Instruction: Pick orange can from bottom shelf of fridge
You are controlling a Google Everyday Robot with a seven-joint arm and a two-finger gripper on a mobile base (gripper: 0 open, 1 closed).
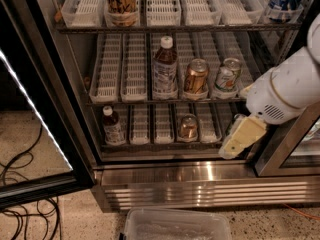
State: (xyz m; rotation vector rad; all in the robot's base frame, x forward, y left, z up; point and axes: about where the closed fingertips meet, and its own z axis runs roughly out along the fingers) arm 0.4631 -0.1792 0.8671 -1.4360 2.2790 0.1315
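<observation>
Evidently the orange can (188, 127) stands upright in one of the middle lanes of the bottom shelf (150, 126), close to the front lip. Its silver top faces up, since the white slotted trays keep each drink in its own channel. It is not the only can on that rack. One small dark bottle (113, 126) with a white cap stands well apart, in the far left lane, and the lanes between them are bare. The gripper (241, 136) hangs to the right of the can at about the height of this shelf. It is near the can but not touching it and points down and left towards the opening, which looks like a lining-up posture before reaching in. Whether the pincer is wide or narrow I cannot tell, and what lies behind it on the shelf is hidden. The white arm (287, 89) comes in from the right edge. One rack up stand three drinks side by side: one tall bottle (165, 70), one copper can (195, 76) much like the target, and one green-and-silver can (227, 75). So the lower rack must be kept in mind. The fridge (210, 176) has its door (40, 186) swung open to the left, giving access. One clear plastic tub (175, 225) sits on the floor in front.
</observation>
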